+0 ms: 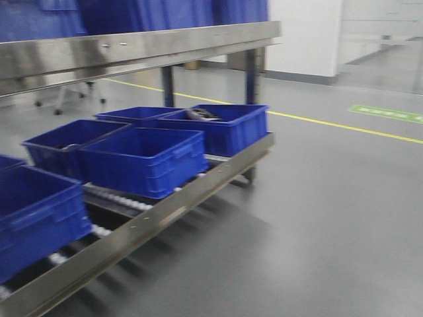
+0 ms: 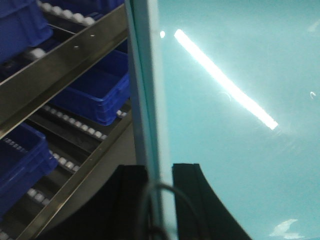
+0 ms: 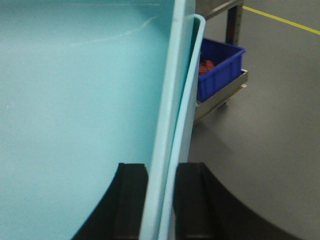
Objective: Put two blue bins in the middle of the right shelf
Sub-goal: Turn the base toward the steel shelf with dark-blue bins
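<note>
Gripping one pale bin wall (image 2: 225, 100) between its fingers: left pincer (image 2: 160, 200). Clamped likewise on the rim (image 3: 175, 100): right pincer (image 3: 161, 200). Five dark blue crates (image 1: 142, 158) on the shelf (image 1: 198, 191).

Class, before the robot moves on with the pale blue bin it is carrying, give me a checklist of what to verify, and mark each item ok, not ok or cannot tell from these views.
1. Left pincer straddles the pale blue bin wall, one finger each side: ok.
2. Right pincer straddles the bin's rim likewise: ok.
3. Firm clamping on both sides: cannot tell; contact isn't clearly visible.
4. Two bins in hand: cannot tell; only close-up pale blue walls show.
5. Target shelf level free: cannot tell; the steel rack in view holds dark blue crates.
6. Floor to the right of the rack clear: ok.
</note>
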